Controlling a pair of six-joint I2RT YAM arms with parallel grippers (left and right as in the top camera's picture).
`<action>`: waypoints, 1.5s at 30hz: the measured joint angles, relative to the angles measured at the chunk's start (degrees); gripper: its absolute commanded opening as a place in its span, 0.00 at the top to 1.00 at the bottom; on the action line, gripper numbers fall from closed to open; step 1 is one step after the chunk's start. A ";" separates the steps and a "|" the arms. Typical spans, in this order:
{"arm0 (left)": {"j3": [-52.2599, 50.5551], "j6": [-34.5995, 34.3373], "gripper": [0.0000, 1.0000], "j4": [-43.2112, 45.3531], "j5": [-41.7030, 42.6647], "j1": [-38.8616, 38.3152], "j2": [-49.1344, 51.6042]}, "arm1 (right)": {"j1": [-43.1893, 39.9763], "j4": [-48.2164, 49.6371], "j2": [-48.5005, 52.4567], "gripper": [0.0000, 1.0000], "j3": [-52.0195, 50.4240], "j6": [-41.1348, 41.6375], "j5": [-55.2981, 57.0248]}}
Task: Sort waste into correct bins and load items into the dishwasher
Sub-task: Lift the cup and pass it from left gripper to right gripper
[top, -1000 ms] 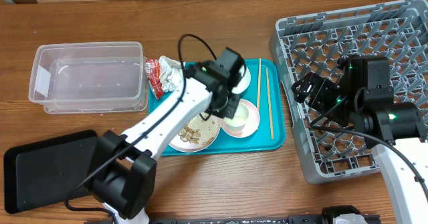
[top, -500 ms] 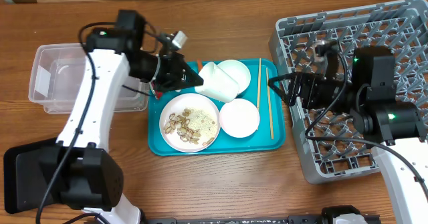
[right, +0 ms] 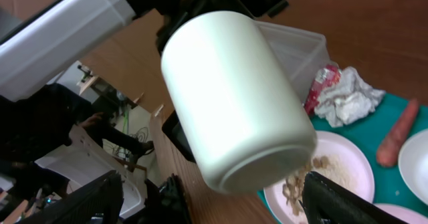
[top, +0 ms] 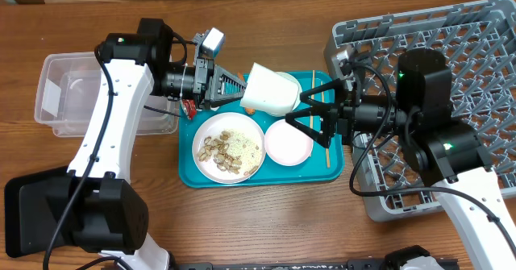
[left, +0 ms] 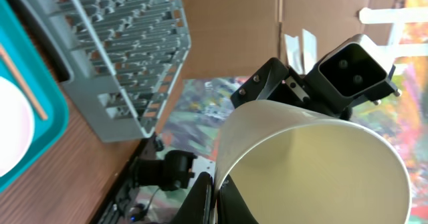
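My left gripper (top: 244, 93) is shut on the rim of the small white cup (top: 272, 92) and holds it tipped sideways above the teal tray (top: 334, 173). The left wrist view shows the rim pinched between the fingers (left: 215, 198) and the cup's inside (left: 321, 170). My right gripper (top: 305, 113) is open, its fingers spread just right of the cup's base. In the right wrist view the cup (right: 234, 97) hangs above the open jaws (right: 214, 207). The plate with beige scraps (top: 230, 147), a white bowl (top: 289, 143), the chopsticks (top: 326, 145), the tissue (right: 348, 93), the wrapper (right: 319, 83) and the carrot piece (right: 394, 134) stay on the tray.
The clear tub (top: 97, 93) stands at the left, with the black tray (top: 48, 205) at the front left. The grey dish rack (top: 459, 52) fills the right side under my right arm. A second white bowl is hidden beneath the cup in the overhead view.
My left gripper has lifted the cup. My right gripper has moved left over the tray and spread its fingers by the cup's base.
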 measured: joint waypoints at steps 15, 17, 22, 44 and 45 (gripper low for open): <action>0.00 0.02 0.96 0.11 3.15 -2.08 0.00 | -0.13 2.60 0.52 0.16 0.00 -0.44 0.94; 0.00 0.04 0.96 -0.52 3.28 -2.40 0.00 | -0.13 2.84 0.50 0.16 0.04 -0.50 2.01; 0.00 0.22 0.96 -0.98 3.50 -3.06 -0.02 | -0.50 0.09 0.74 0.12 0.09 -0.52 3.52; 0.00 1.09 0.96 -1.51 2.91 -2.71 -0.02 | -2.12 3.23 1.73 0.11 0.09 -4.37 -3.78; 0.00 1.11 0.96 -2.14 2.84 -2.71 -0.02 | -2.14 3.19 2.08 0.11 0.09 -4.39 -3.72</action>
